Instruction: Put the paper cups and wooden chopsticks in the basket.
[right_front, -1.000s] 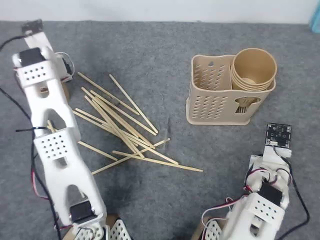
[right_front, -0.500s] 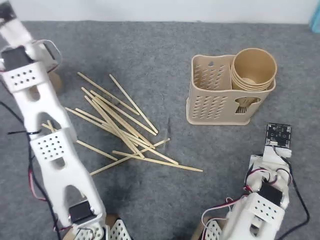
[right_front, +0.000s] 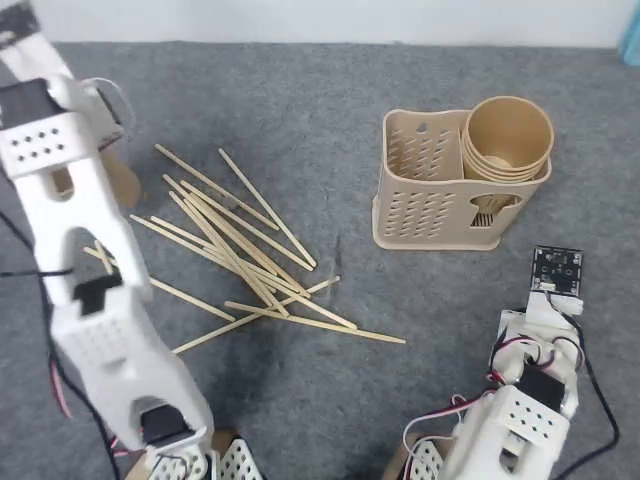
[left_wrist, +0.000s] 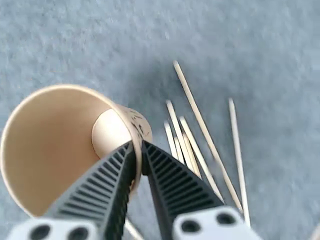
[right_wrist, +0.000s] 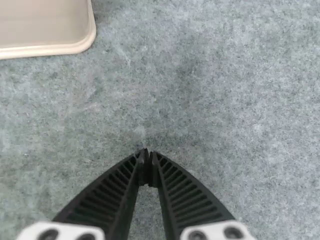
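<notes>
Grey felt-like carpet (right_front: 330, 90) across the table, pale wall (right_front: 330, 20) behind.

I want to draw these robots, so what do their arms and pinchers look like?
The left arm and right arm are chunky white plastic with panels of little round holes and black motors. Thin red, black and white wires loop along them. The left gripper and right gripper have black ridged fingers.

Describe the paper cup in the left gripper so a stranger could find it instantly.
On the grey table, look to the far left, across the scattered chopsticks from the basket. There a paper cup has its wall pinched by the left gripper. Unlike the stacked cups inside the basket, it is single and outside it.
</notes>
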